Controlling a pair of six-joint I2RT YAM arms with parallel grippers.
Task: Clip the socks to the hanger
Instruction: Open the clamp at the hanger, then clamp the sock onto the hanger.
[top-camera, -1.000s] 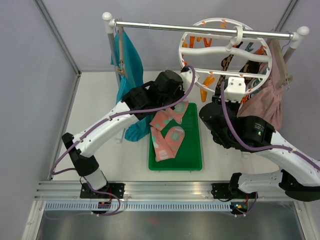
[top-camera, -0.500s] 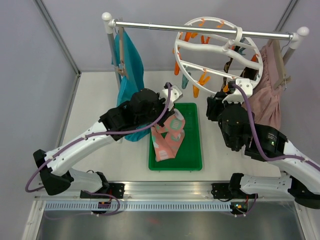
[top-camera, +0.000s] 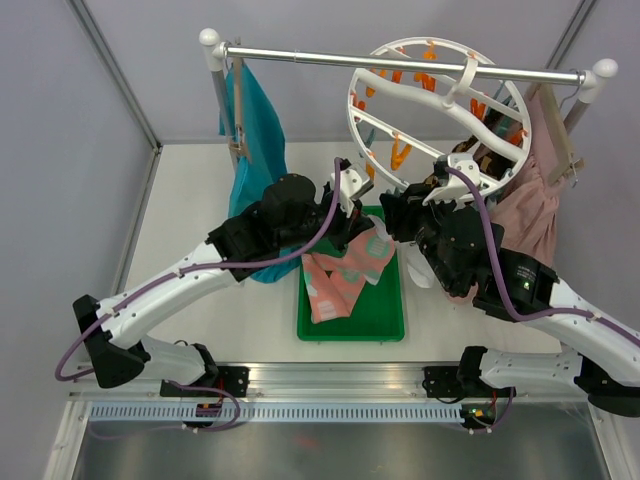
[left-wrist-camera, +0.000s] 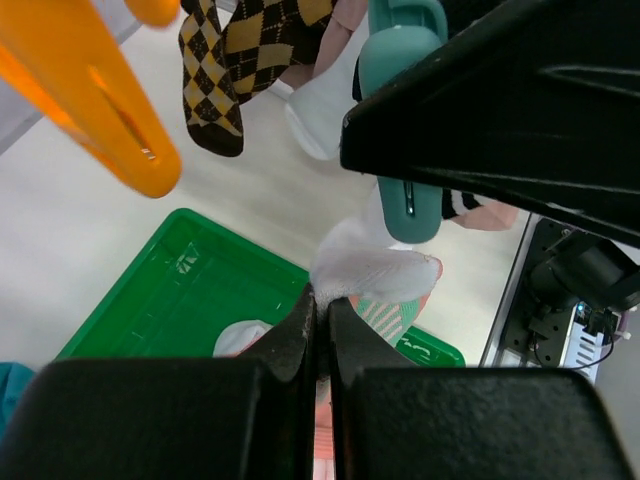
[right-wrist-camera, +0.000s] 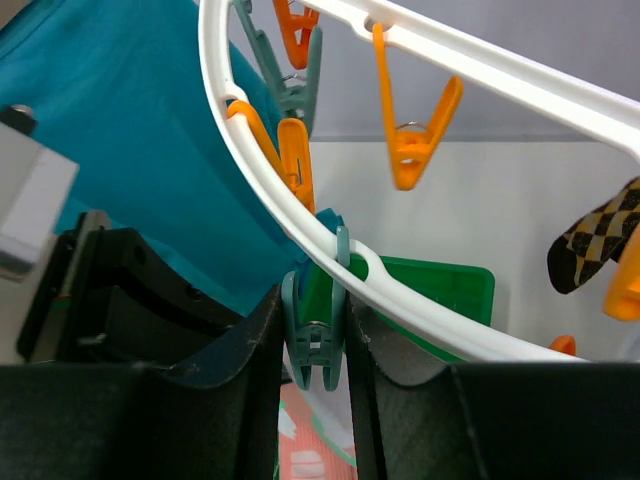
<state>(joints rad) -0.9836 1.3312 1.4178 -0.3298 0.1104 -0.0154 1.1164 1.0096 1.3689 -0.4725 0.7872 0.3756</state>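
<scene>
While the left end effector pinches a pink sock tight above the green tray, we find the right end effector clamped narrowly on a teal clip of the hanger, which hangs from the rail.

White hanger bore orange clips and teal clips, tray was green, pink sock showed mint and white patches, argyle sock was brown, black, cream

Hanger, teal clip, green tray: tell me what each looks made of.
Hanger: moulded white plastic, smooth, slightly glossy, by its rounded seamless bars. Clip: matte teal plastic, likely with a metal spring at its middle. Tray: glossy green plastic; its floor catches reflections.
</scene>
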